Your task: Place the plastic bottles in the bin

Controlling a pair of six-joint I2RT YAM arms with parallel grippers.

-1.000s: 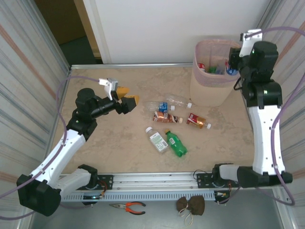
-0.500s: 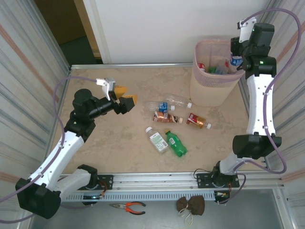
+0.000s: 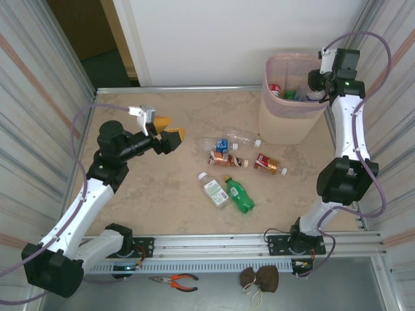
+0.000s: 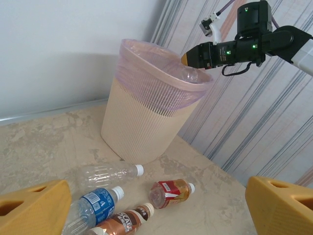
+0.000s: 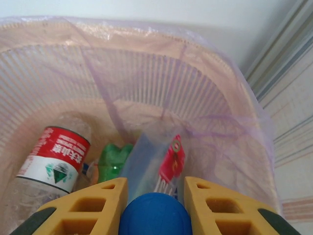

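Right wrist view puts my right hand above the mouth of the pink bin, yellow fingers clamped on a blue-capped bottle whose body is hidden from me. Down inside lie a clear bottle with a red-and-white label, a green bottle and a clear one with a red label.

I read this as the drop step. From above, the hand sits toward the 3 o'clock edge of the opening, so I would nudge it toward the centre before letting go, or the bottle may clip the rim and the loose liner.

My left hand hangs over the table at 9 o'clock of the remaining bottles, spread wide and holding nothing.

Six bottles are left:
- a clear unlabelled bottle
- a blue-labelled bottle just beside it
- a brown-labelled bottle right below that
- an amber bottle with a red label at 3 o'clock of them
- a white-labelled bottle and a yellow-capped green bottle side by side at 6 o'clock

The blue-labelled one is nearest the left hand, but its neighbours crowd it, so the fingers need a clean line in.

Pliers and a brown pouch lie off the table at 6 o'clock, out of the way.
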